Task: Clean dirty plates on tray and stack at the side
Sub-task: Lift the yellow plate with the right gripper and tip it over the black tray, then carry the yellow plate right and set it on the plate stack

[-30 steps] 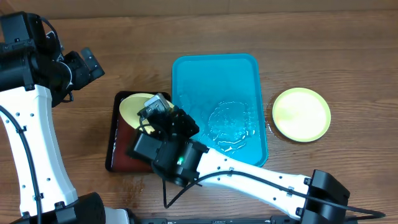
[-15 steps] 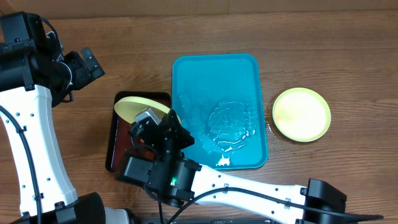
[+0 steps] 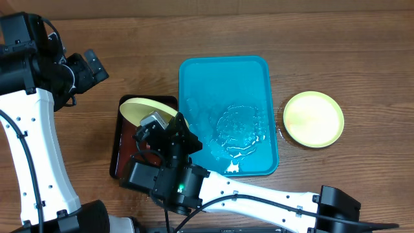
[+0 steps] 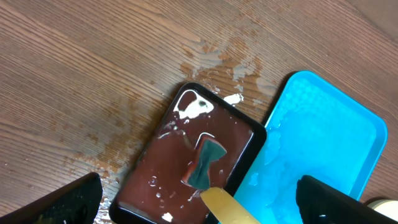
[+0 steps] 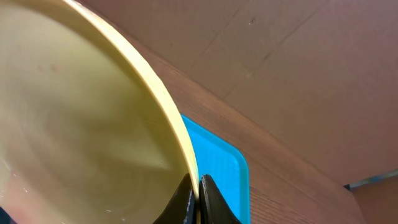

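My right gripper is shut on the rim of a yellow-green plate. It holds the plate tilted above the dark red-brown tray; the plate's edge shows in the overhead view and the left wrist view. The turquoise tray lies at the centre, wet and bare of plates. A second yellow-green plate lies on the table right of it. My left gripper is open, high above the table's left side. The light-blue plate is out of view.
A dark green and red sponge lies in the wet red-brown tray. Water spots mark the wooden table around it. My right arm runs along the table's front edge.
My right gripper has lifted and tilted the yellow-green plate over the red-brown tray, shifting toward the front. In the last half second it has held still. The left arm has not moved.
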Robot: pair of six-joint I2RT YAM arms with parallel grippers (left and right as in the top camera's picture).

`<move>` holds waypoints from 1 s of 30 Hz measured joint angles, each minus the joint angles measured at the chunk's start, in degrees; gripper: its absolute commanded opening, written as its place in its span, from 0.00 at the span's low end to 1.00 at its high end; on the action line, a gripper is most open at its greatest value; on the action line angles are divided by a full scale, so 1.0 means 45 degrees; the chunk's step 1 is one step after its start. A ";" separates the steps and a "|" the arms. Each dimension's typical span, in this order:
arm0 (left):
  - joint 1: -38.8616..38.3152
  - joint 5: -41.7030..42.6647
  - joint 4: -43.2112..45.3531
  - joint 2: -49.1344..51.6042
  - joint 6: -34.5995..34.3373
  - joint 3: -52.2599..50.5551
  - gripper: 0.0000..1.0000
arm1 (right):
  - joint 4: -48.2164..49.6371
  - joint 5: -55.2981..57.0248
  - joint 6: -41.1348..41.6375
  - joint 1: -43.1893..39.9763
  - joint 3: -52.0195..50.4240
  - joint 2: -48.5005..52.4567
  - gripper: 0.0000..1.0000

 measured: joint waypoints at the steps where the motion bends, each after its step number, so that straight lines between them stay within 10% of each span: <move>1: 0.0000 0.0000 0.0005 0.0000 0.0000 0.0000 1.00 | 0.0005 -0.0005 0.0005 0.0000 0.0000 0.0000 0.04; 20: 0.0000 0.0000 0.0005 0.0000 0.0000 0.0000 1.00 | -0.0049 -0.0835 0.0656 -0.0544 0.0000 0.0000 0.04; 30: 0.0000 0.0000 0.0000 0.0000 0.0000 0.0000 1.00 | -0.0491 -1.3712 0.2035 -0.7509 0.0165 0.0000 0.04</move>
